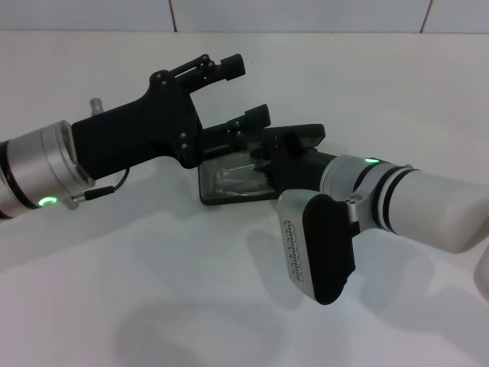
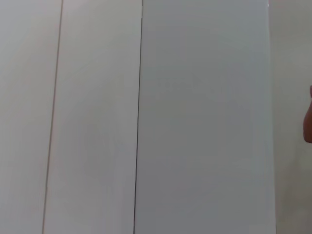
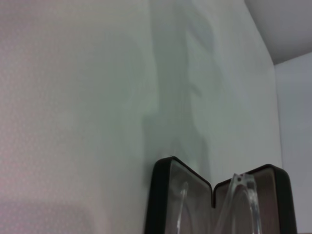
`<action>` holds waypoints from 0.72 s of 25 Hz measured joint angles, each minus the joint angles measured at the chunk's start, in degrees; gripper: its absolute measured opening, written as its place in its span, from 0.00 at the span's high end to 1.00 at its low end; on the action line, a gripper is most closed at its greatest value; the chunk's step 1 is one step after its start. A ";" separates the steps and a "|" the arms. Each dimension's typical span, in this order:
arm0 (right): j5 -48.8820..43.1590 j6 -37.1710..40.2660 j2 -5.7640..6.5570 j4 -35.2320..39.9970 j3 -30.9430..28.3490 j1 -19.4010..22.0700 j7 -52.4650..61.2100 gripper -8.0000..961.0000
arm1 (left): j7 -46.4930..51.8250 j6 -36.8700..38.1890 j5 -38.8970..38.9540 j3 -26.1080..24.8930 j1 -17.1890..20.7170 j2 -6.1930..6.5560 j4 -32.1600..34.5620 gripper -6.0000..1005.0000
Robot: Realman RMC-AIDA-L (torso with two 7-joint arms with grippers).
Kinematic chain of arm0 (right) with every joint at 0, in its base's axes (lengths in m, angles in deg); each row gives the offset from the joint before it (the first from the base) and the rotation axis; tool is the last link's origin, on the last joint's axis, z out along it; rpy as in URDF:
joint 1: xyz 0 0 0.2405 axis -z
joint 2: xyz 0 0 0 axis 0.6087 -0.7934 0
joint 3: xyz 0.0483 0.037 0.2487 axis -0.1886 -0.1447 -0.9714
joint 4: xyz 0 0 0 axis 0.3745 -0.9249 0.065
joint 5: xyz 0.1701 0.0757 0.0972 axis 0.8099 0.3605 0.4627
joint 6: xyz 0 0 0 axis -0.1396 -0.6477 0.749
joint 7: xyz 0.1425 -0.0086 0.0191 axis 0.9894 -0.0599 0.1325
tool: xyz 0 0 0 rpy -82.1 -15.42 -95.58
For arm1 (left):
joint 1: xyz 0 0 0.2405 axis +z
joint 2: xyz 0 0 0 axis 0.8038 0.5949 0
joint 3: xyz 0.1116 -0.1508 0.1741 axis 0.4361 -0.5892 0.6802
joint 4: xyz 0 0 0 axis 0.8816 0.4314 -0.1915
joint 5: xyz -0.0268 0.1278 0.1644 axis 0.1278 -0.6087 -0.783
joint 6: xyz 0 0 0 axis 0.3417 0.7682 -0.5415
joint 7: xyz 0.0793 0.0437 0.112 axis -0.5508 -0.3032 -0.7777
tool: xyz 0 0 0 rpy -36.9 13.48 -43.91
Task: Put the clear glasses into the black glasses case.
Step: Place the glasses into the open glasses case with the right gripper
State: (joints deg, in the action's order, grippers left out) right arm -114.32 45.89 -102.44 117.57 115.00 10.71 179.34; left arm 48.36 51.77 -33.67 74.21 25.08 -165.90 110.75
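Left gripper (image 1: 238, 90), fingers spread apart, hovers high above the open slim black hard-shell glasses case (image 1: 221, 195) on the white table (image 1: 153, 290). Transparent plastic glasses (image 1: 241, 177) lie inside along its length. Right gripper (image 1: 269, 157) reaches in; its fingers are hidden.

Looked like a robot test bench in a lab, not anybody's home. The work surface was a plain white table (image 1: 153, 306) with a white tiled or panelled wall (image 1: 306, 14) right behind it, thin dark seams running between the panels (image 2: 138, 122). No furniture, no household clutter in view, just that bare white setup, pretty much what a staged recording station looks like.
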 joint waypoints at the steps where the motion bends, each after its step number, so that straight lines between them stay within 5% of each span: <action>1: 0.00 -0.04 0.00 -0.01 0.00 0.02 0.00 0.86 | 0.00 0.00 -0.01 0.00 -0.02 0.00 0.03 0.22; 9: -0.02 -0.24 -0.01 -0.64 -0.59 0.07 -0.03 0.86 | 0.00 -0.01 -0.04 0.00 -0.06 0.01 -0.10 0.22; 18: -0.17 -5.16 0.00 -2.01 -0.59 1.07 -0.94 0.68 | 0.00 -0.01 -0.04 0.00 -0.06 -0.06 -0.12 0.22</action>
State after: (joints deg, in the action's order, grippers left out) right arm -114.50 40.73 -102.44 115.56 114.41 11.78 178.40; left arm 48.36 51.76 -33.71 74.21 25.01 -165.96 110.63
